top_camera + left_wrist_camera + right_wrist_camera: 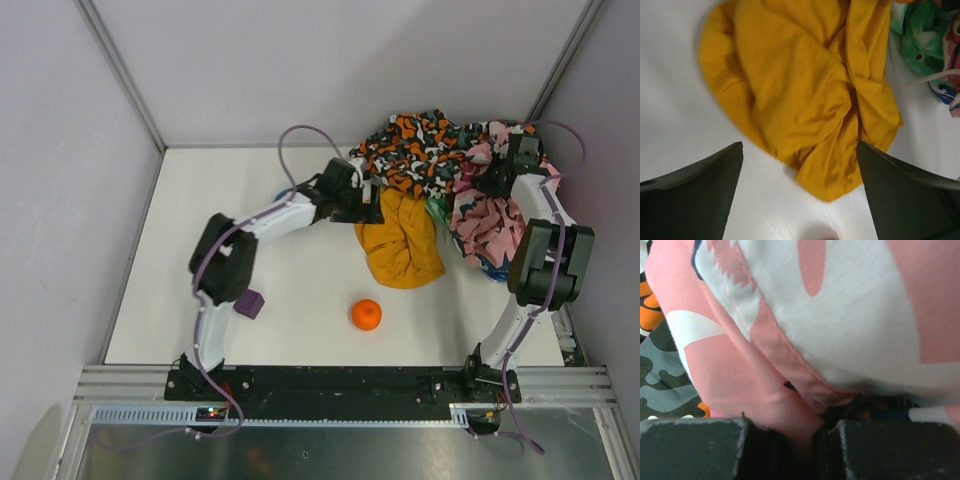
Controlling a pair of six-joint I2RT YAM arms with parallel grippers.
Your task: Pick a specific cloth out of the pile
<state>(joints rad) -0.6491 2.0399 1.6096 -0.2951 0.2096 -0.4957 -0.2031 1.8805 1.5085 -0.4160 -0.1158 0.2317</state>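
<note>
Presently the left hand (800, 146) stands wide apart above the mustard cloth (400, 245) on the tabletop (260, 260) against the pile (420, 150); the right hand (827, 430) clamps pink floral fabric (790, 405). Descend centred on a thick fold.

Bends left arm (225, 265) at the left, then reaches right toward frame centre. Holds left gripper (370, 208) there, jaws spread wide. Arches right arm (545, 260) up the right edge, folding back leftward. Pinches right gripper (497, 177) nearly closed on pile (420, 150), upper right.
</note>
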